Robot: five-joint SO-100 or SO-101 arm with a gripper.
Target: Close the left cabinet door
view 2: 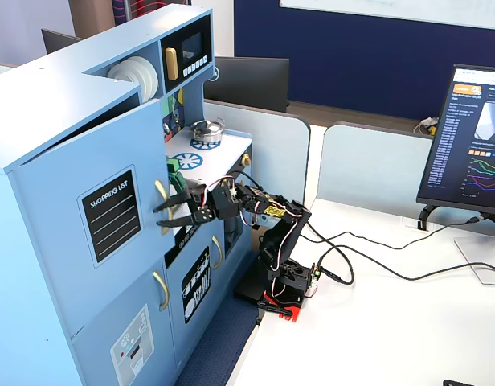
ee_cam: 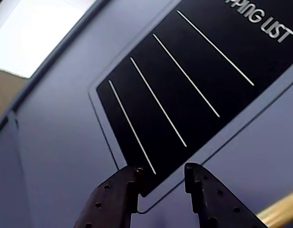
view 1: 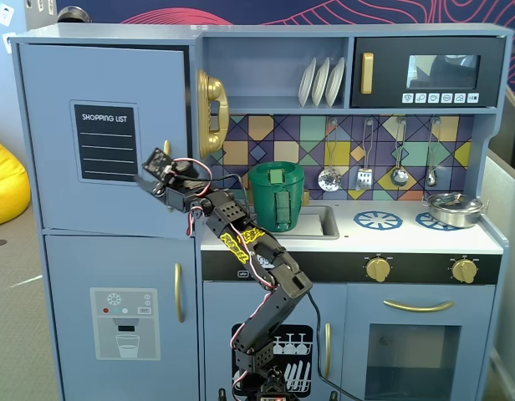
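The left cabinet door (view 1: 65,100) is the upper light-blue panel with a black "SHOPPING LIST" chalkboard (view 1: 107,142). Its gold handle (view 1: 167,149) is mostly hidden behind my wrist. In the side fixed view the door (view 2: 63,209) stands slightly ajar, with a dark gap along its top right edge. My gripper (view 1: 149,180) is open and empty, with its fingertips at the door face by the chalkboard's lower right corner. In the wrist view the jaws of the gripper (ee_cam: 163,171) straddle that chalkboard (ee_cam: 184,80) corner. I cannot tell whether they touch. The handle (ee_cam: 279,211) shows at the bottom right.
Below is the door with the dispenser graphic (view 1: 115,309). A gold toy phone (view 1: 211,113) hangs right of the door, and a green pot (view 1: 277,194) sits in the sink behind my arm. The arm's base (view 2: 284,281) stands on a white table with cables and a monitor (view 2: 472,137).
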